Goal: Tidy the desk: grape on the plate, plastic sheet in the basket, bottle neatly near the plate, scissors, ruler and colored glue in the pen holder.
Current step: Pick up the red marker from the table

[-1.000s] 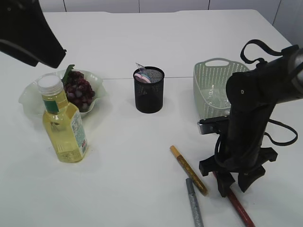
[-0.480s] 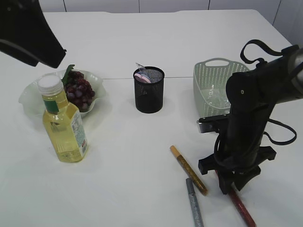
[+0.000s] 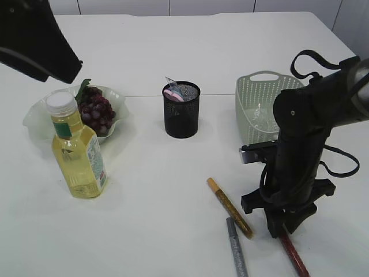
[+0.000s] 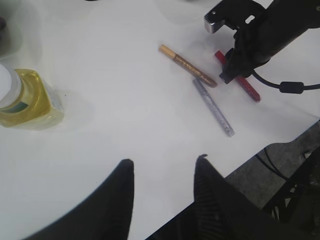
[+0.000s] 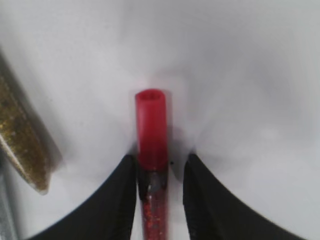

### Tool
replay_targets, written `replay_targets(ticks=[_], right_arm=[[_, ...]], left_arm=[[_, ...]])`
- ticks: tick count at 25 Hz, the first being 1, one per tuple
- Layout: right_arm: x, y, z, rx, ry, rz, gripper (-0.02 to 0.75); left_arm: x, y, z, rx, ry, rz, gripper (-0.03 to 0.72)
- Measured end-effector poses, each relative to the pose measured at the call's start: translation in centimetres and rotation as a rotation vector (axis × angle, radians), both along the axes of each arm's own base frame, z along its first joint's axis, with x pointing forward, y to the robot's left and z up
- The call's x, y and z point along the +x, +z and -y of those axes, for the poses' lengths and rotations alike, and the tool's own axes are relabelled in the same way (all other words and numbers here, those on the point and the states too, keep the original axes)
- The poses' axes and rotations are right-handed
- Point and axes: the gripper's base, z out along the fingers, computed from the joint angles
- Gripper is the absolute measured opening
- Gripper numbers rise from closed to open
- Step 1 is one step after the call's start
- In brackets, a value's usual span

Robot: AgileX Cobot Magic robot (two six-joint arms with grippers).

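On the white worktop point(image 3: 173, 190), near the front right, lies a red glitter glue pen point(image 5: 151, 150), a slim, stiff plastic tube. It looks light and smooth, so it could roll or slip; a hold across the barrel just below the cap seems best. The right pincer point(image 5: 155, 192) straddles it there, one finger on each side of the barrel, very close. Whether the fingers press the tube yet I cannot tell, though they are not spread wide. The pen rests flat, not lifted.

Just beside it lie a gold glue pen point(image 3: 229, 208) and a silver glue pen point(image 3: 236, 251), both apart from the pincer. Farther back stand a black mesh pen holder point(image 3: 181, 112) with items already inside, and a pale green basket point(image 3: 256, 107). At the left, grapes point(image 3: 95, 109) sit on a frilled plate point(image 3: 34, 121), with a bottle point(image 3: 76, 153) of yellow liquid just in front. The left pincer point(image 4: 162, 172) hovers released above bare worktop, holding nothing.
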Motion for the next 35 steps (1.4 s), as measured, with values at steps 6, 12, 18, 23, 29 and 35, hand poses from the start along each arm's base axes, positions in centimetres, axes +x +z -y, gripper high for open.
replay_targets(ticks=[6, 12, 18, 23, 29, 35], right_arm=[[0.0, 0.0, 0.0, -0.003, 0.001, 0.001, 0.094], [0.1, 0.0, 0.1, -0.010, -0.020, 0.006, 0.085], [0.1, 0.3, 0.1, -0.006, -0.012, 0.022, 0.082], [0.2, 2.8, 0.0, 0.045, 0.022, 0.143, 0.080], [-1.9, 6.7, 0.9, 0.130, 0.061, 0.389, 0.080], [-4.1, 9.4, 1.9, 0.212, 0.071, 0.664, 0.080]], left_arm=[[0.0, 0.0, 0.0, 0.000, 0.000, 0.000, 0.295], [0.0, 0.0, 0.0, -0.001, 0.000, -0.001, 0.290], [0.0, 0.0, 0.0, -0.001, 0.000, -0.001, 0.290], [0.0, 0.0, 0.0, -0.001, 0.000, -0.001, 0.289], [0.0, 0.0, 0.0, -0.001, 0.000, -0.001, 0.288], [0.0, 0.0, 0.0, 0.000, 0.000, -0.002, 0.277]])
